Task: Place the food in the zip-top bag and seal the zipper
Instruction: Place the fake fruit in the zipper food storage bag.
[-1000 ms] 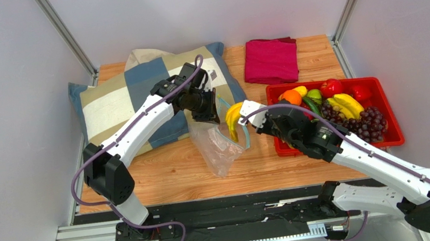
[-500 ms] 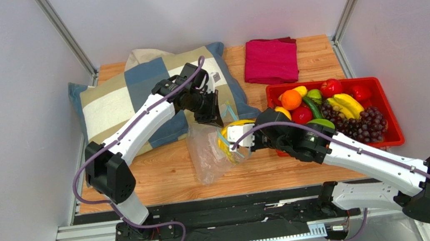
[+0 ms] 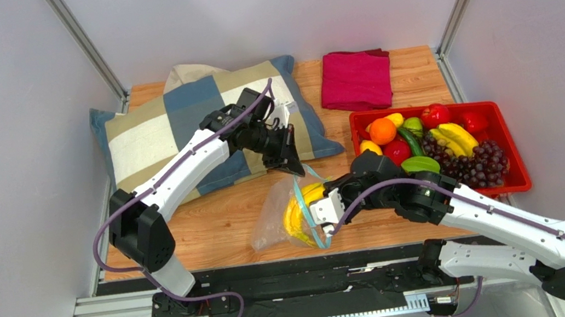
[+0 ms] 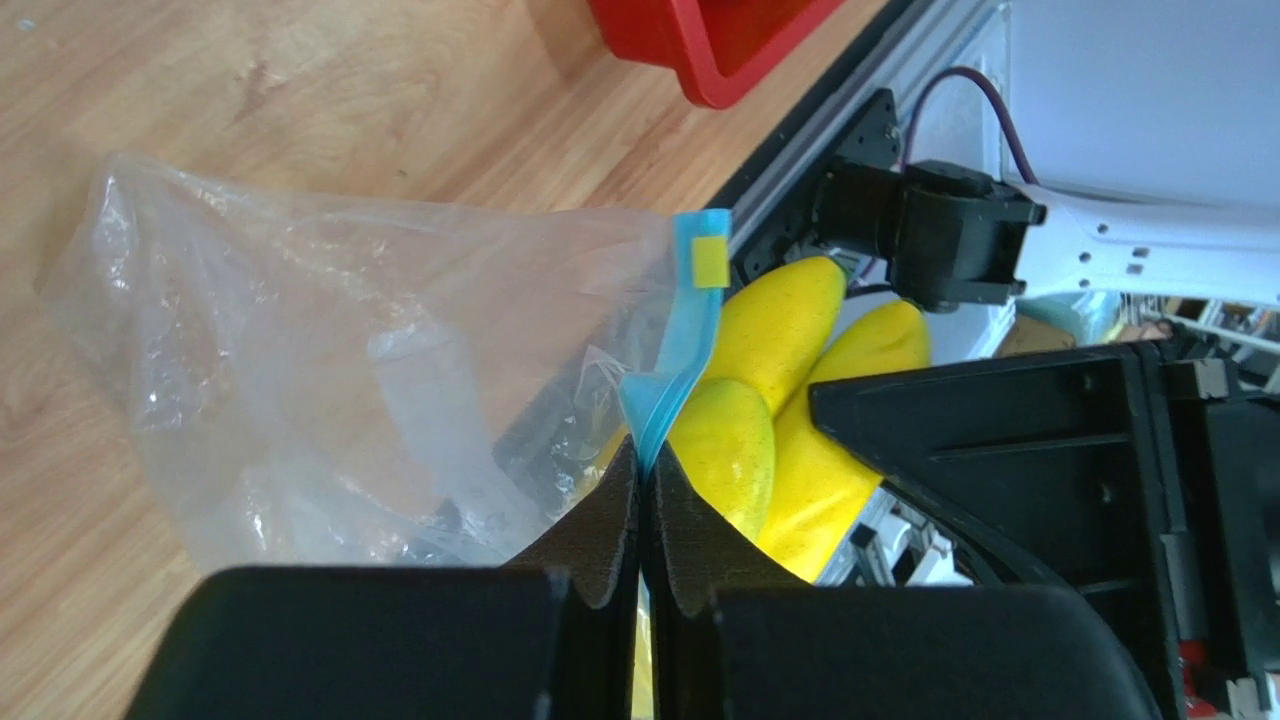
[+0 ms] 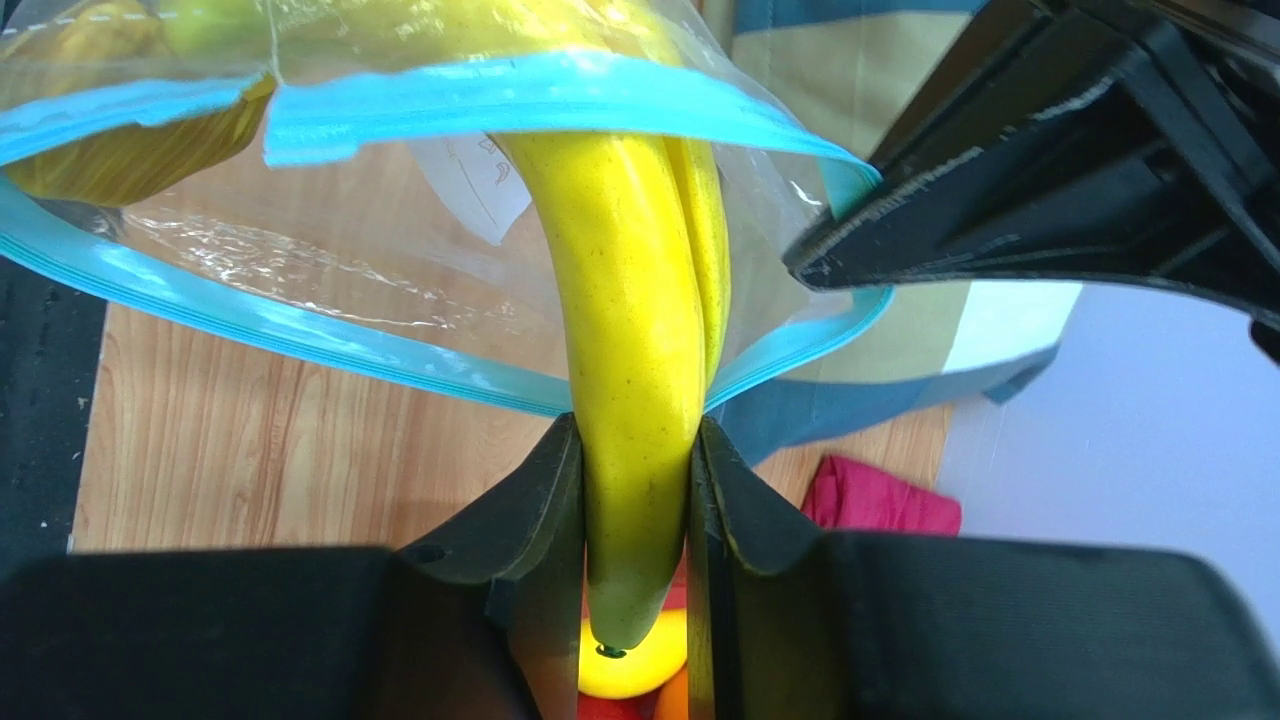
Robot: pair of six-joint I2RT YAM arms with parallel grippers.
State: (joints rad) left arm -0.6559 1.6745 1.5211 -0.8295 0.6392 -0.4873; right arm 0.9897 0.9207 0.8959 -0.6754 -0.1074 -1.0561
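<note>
The clear zip-top bag (image 3: 273,218) lies near the table's front with its mouth held open. My left gripper (image 3: 287,158) is shut on the teal-blue zipper strip (image 4: 672,375) at the mouth's upper edge. My right gripper (image 3: 323,209) is shut on the yellow banana bunch (image 3: 299,218), which reaches through the mouth into the bag. In the right wrist view the banana (image 5: 631,315) passes between the two zipper strips (image 5: 496,93). The rest of the food (image 3: 433,145) sits in the red tray: an orange piece, apple, mangoes and purple grapes.
The red tray (image 3: 518,183) stands at the right. A checked pillow (image 3: 166,133) lies at the back left under my left arm. A folded red cloth (image 3: 356,79) lies at the back. A black rail (image 3: 277,271) runs along the front edge.
My right gripper carried the banana bunch forward and left, down into the bag's mouth. The bag swung toward the front edge. My left gripper kept hold of the zipper and shifted slightly right.
</note>
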